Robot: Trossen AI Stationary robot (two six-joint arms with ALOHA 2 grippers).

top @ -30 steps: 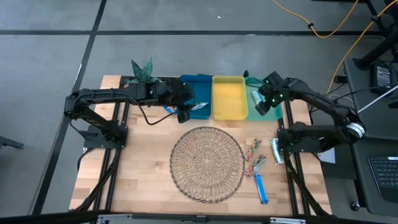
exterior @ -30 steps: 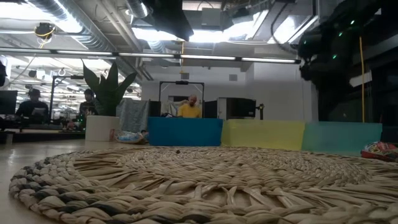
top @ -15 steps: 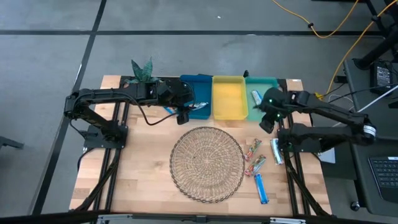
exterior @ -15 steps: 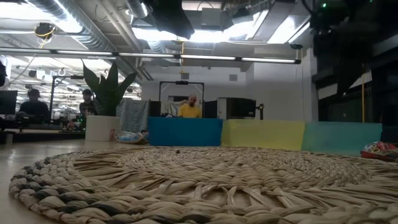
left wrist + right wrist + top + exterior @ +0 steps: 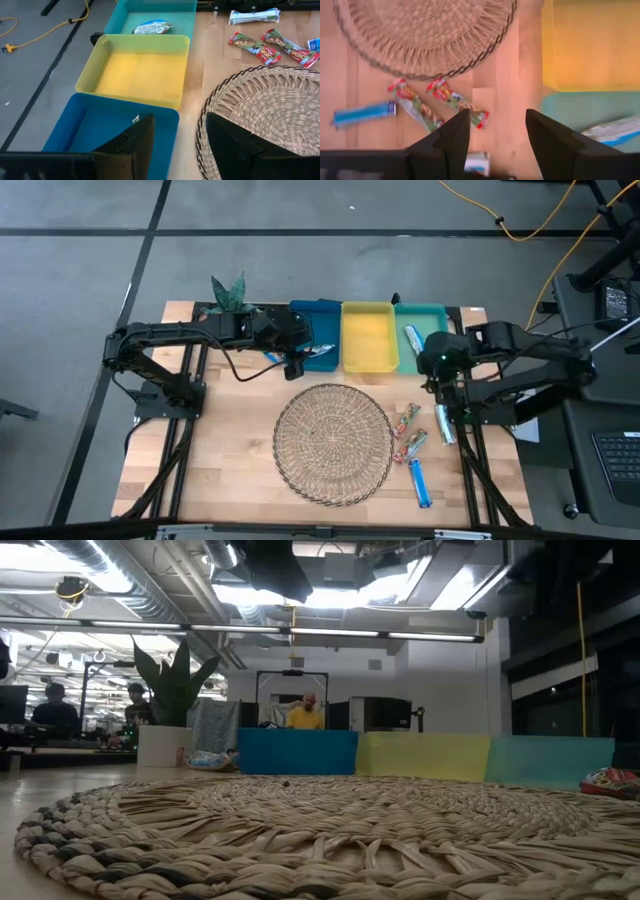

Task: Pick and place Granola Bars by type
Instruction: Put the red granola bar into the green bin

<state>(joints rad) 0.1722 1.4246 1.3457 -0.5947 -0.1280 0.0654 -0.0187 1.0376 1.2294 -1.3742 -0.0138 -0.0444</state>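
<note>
Loose granola bars lie flat on the table right of the wicker mat (image 5: 333, 442): two red-green ones (image 5: 408, 418) (image 5: 412, 443), a silver-white one (image 5: 444, 423) and a blue one (image 5: 420, 483). Another bar (image 5: 411, 337) lies in the teal tray (image 5: 432, 311). My right gripper (image 5: 437, 378) is open and empty, just near of the teal tray. In its wrist view (image 5: 497, 135) it is over the silver-white bar (image 5: 477, 162), with the red-green bars (image 5: 457, 102) (image 5: 412, 105) beyond. My left gripper (image 5: 294, 366) (image 5: 177, 145) waits open at the blue tray's near edge.
Blue (image 5: 318, 330), yellow (image 5: 368, 335) and teal trays stand in a row along the far edge. A potted plant (image 5: 228, 292) stands at the far left. A bluish wrapper (image 5: 320, 350) lies in the blue tray. Bare wood lies left of the mat.
My right gripper has moved from over the teal tray toward the near edge, out over the table by the loose bars. It has risen to the top right of the low view. Its fingers stay open. The left arm and all bars have kept still.
</note>
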